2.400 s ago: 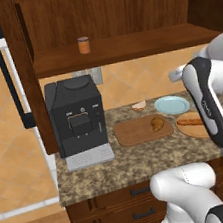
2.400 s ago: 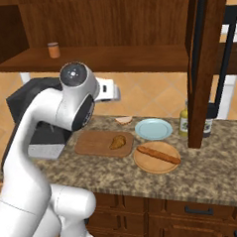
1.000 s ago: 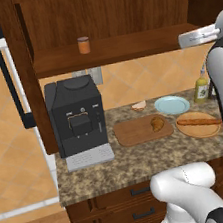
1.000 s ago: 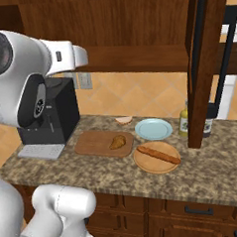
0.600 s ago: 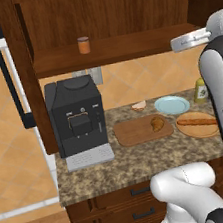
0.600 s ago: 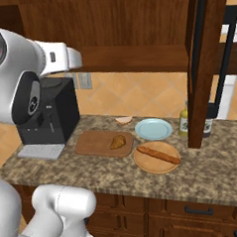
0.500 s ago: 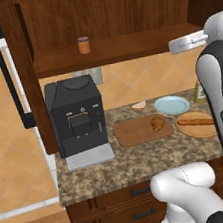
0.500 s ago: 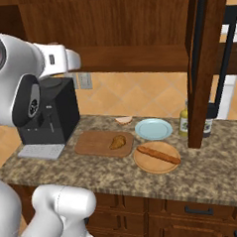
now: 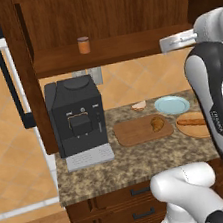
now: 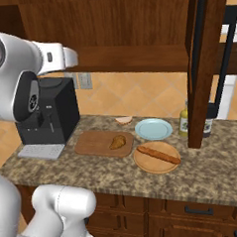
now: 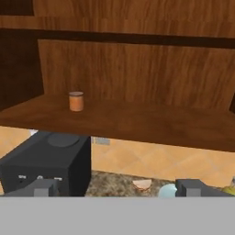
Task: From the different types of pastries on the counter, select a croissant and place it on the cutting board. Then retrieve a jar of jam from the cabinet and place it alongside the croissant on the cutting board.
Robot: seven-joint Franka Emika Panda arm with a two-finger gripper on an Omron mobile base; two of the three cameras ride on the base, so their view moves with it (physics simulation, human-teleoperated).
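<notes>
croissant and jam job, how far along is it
Done: the small golden-brown croissant lies on the reddish-brown wooden cutting board. In hand: nothing; the open gripper faces the dark wooden cabinet shelf. Left: take the small orange-brown jar of jam from the shelf and set it beside the croissant.

In the left base view the white arm is covering the right part of the wooden plate (image 9: pixel 189 124), and the long pastry (image 9: pixel 190 121) on it is showing only its left end. In the right base view the cabinet post (image 10: pixel 202 65) is hiding part of two bottles (image 10: pixel 183 124); their labels are probably too small to read. In the hand view the pale plate (image 11: pixel 167 191) is being cut off at the bottom.
</notes>
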